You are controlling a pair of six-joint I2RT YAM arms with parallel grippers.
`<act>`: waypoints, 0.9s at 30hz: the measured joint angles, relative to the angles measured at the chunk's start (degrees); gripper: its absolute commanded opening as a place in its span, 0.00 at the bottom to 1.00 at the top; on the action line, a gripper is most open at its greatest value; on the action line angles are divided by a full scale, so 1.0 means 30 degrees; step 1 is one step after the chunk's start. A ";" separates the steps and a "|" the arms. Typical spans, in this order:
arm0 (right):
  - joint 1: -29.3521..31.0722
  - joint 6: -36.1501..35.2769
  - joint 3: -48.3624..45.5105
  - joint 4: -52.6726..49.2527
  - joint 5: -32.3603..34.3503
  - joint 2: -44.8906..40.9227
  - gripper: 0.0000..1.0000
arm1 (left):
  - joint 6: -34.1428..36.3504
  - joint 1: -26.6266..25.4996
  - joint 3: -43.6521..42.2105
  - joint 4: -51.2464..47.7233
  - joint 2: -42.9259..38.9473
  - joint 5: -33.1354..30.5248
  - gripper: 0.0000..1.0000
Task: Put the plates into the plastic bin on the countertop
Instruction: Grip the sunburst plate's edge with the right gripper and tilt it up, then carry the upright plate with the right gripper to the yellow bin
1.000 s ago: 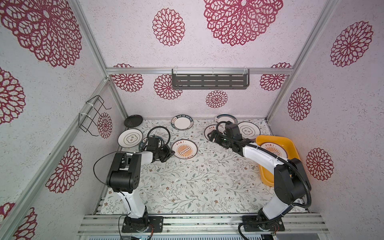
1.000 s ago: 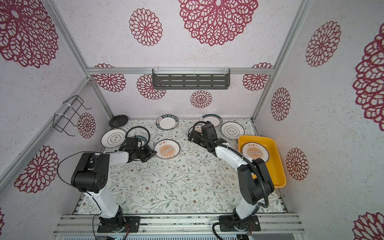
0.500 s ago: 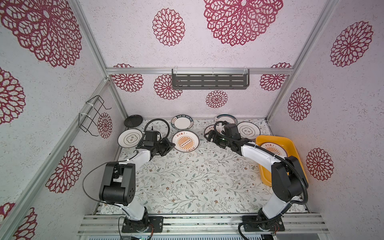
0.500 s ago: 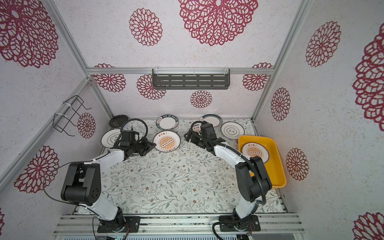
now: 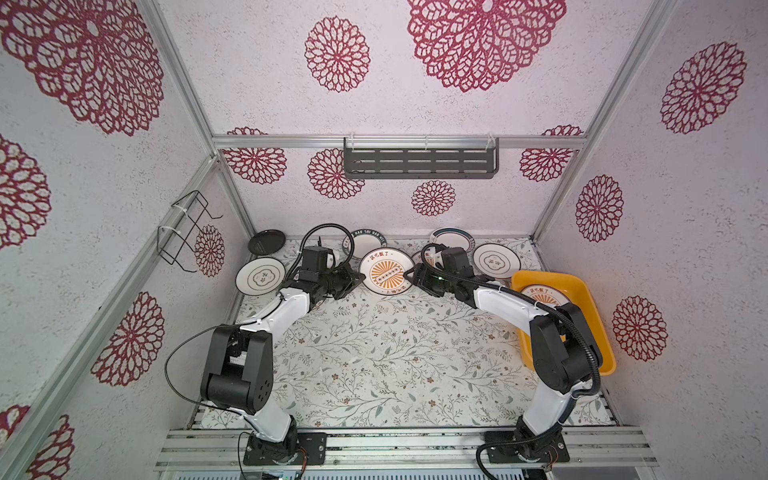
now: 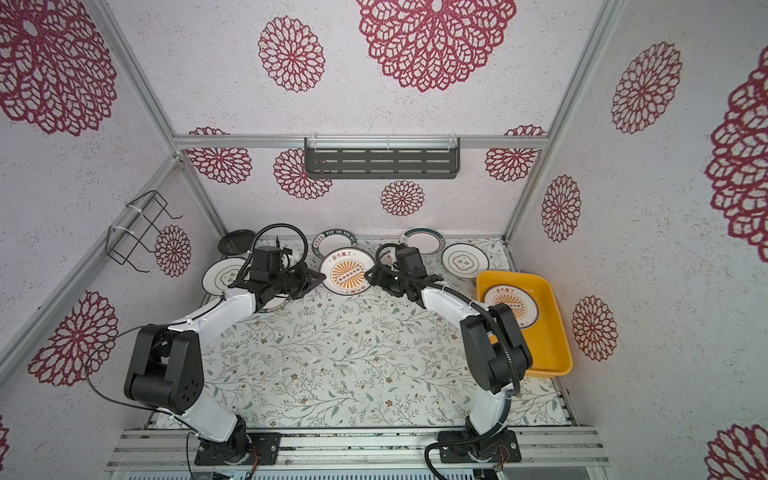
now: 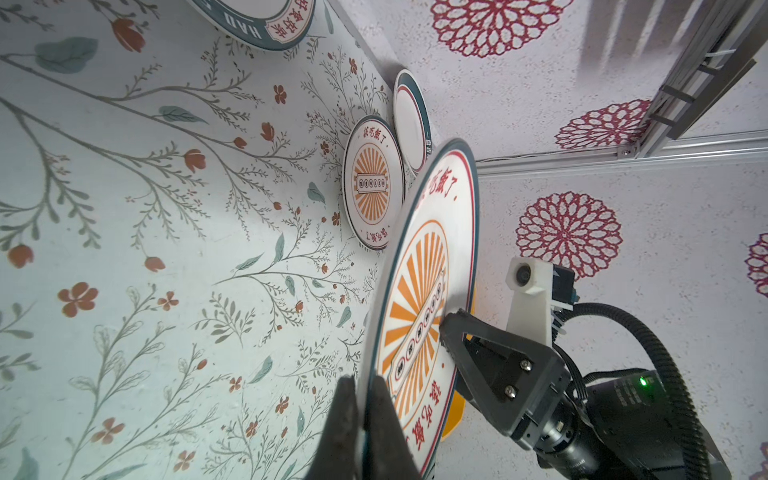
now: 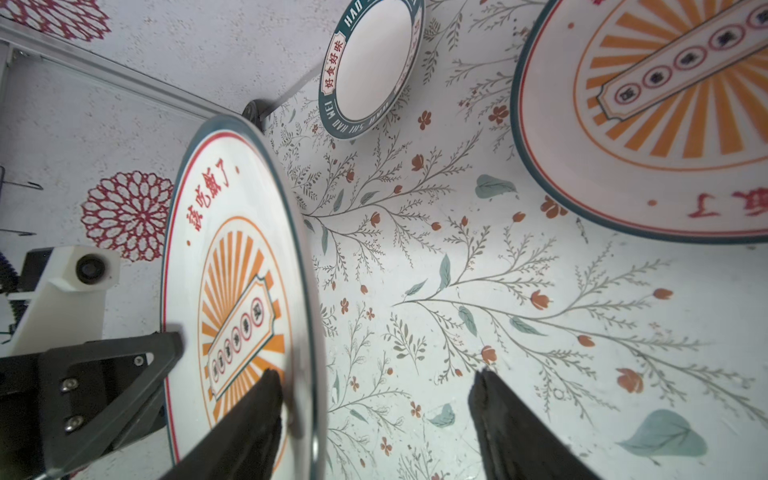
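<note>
My left gripper (image 5: 356, 283) (image 7: 362, 401) is shut on the left rim of a sunburst plate (image 5: 386, 272) (image 6: 348, 272) (image 7: 424, 291), which hangs tilted above the countertop (image 5: 395, 345). My right gripper (image 5: 412, 275) (image 8: 376, 376) is open and straddles the same plate's (image 8: 232, 257) opposite rim. One finger lies by the printed face, the other stands well apart. The yellow-orange plastic bin (image 5: 598, 324) (image 6: 557, 324) sits at the right with one sunburst plate (image 5: 540, 293) inside.
More plates lie along the back: a black one (image 5: 266, 242), line-motif ones (image 5: 260, 276) (image 5: 496, 261), teal-rimmed ones (image 5: 365, 243) (image 5: 453, 240), and another sunburst plate (image 8: 665, 124) near my right wrist. A grey shelf (image 5: 419, 163) and a wire rack (image 5: 187, 232) hang on the walls.
My left gripper has lifted the sunburst plate off the countertop and carried it back and right. The right gripper's jaws have come round its rim and narrowed.
</note>
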 measured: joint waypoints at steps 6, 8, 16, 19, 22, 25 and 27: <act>0.0015 0.0335 0.0117 0.0321 -0.0226 0.0015 0.23 | -0.0036 -0.0087 0.0029 -0.0270 0.0058 -0.0066 0.00; 0.0015 0.0423 0.0117 0.0401 -0.0291 0.0066 0.15 | -0.0058 -0.0095 0.0044 -0.0379 0.0087 -0.0102 0.02; -0.0175 0.1180 0.0372 0.0699 -0.0372 0.0255 0.00 | -0.0284 -0.0102 0.0117 -0.0874 0.0372 -0.0255 0.36; -0.0168 0.1209 0.0372 0.0678 -0.0423 0.0393 0.00 | -0.0284 -0.0117 0.0342 -0.0845 0.0372 -0.0219 0.47; -0.0168 0.1188 0.0372 0.0627 -0.0503 0.0452 0.00 | -0.0248 -0.0124 0.0452 -0.0845 0.0364 -0.0233 0.66; -0.0182 0.1173 0.0364 0.0423 -0.0503 0.0466 0.00 | 0.0058 -0.0124 0.0714 -0.1035 0.0313 -0.0430 0.81; -0.0226 0.1166 0.0364 0.0321 -0.0503 0.0466 0.00 | 0.0240 -0.0117 0.0787 -0.1151 0.0117 -0.0714 0.85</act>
